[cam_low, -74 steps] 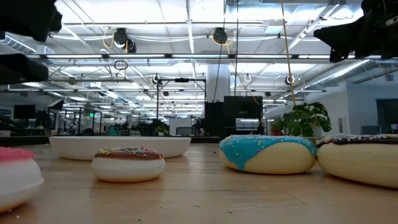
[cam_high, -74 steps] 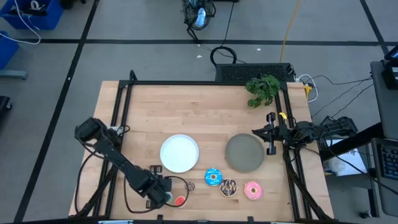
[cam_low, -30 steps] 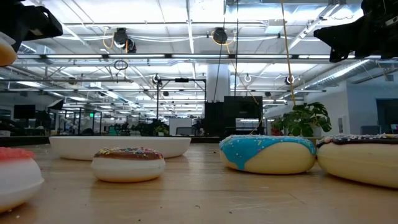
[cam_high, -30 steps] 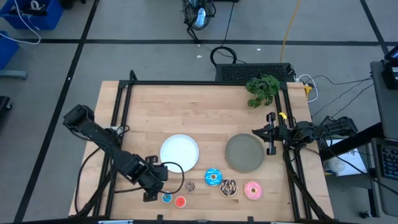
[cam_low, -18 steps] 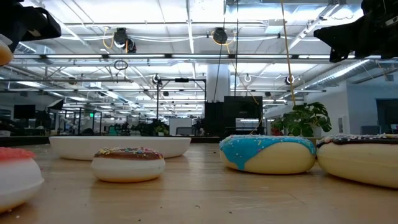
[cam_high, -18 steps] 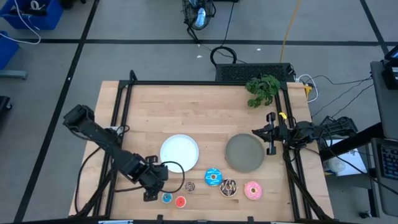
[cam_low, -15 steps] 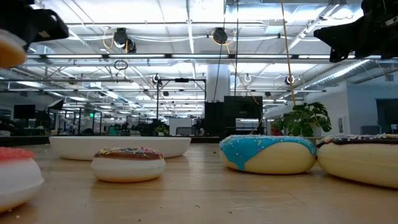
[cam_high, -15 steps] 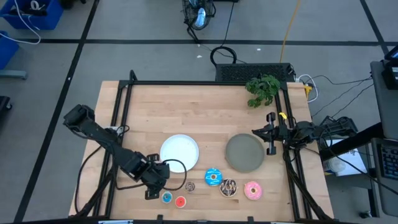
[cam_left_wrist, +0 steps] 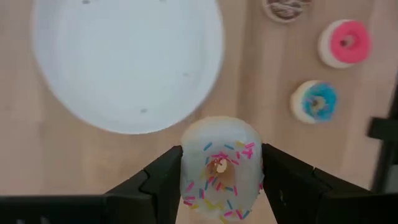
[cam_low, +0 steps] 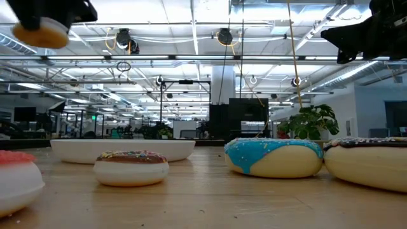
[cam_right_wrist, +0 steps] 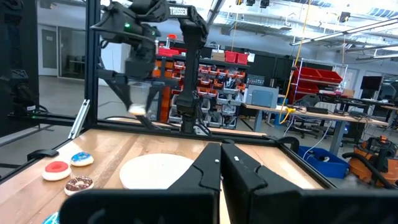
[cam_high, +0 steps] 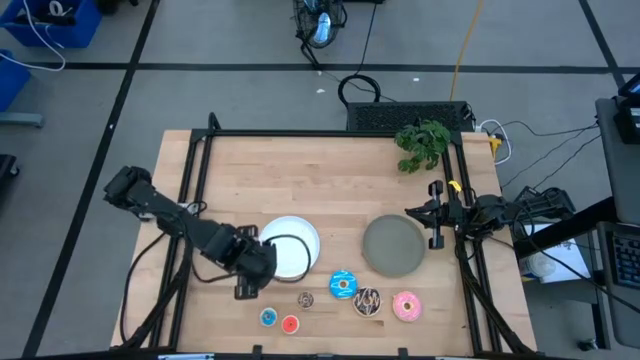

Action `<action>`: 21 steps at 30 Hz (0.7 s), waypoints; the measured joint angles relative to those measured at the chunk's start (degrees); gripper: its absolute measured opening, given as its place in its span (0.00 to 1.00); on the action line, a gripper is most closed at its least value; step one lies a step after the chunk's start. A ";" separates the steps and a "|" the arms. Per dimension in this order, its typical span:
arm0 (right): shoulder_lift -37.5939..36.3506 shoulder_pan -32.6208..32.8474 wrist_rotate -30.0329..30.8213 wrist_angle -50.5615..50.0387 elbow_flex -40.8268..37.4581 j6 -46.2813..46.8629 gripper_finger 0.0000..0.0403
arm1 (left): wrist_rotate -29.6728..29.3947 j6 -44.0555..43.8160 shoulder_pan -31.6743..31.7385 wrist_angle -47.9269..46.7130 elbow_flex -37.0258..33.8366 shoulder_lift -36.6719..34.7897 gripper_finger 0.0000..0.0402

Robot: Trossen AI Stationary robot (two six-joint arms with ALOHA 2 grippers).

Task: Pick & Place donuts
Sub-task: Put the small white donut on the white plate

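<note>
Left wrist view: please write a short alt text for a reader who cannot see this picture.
The left gripper holds a small white donut with sprinkles between its two dark fingers, above the wooden table beside a white plate. Small red, blue and brown donuts lie on the table beyond.

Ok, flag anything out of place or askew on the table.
Nothing stands out. The donuts lie flat on the table; the white plate and grey plate are empty. The left gripper holds a white sprinkled donut squarely, just short of the white plate.
</note>
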 joint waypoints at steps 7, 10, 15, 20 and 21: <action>0.02 0.00 0.00 0.00 -0.01 -0.36 0.00 | -0.85 8.21 4.70 -0.60 0.87 0.00 0.50; 0.00 0.00 0.00 0.00 -0.02 -0.65 0.00 | -0.85 12.13 6.50 -0.59 0.87 0.00 0.50; 0.00 0.00 0.00 0.00 -0.02 -0.66 0.00 | -1.14 13.43 9.96 -0.59 0.87 0.00 0.50; 0.00 -0.02 0.00 0.00 -0.02 -0.66 0.00 | -1.14 13.50 12.43 -0.61 0.87 0.00 0.50; 0.00 -0.02 0.00 0.00 -0.01 -0.66 0.00 | -1.14 13.47 12.85 -0.61 0.87 0.00 0.50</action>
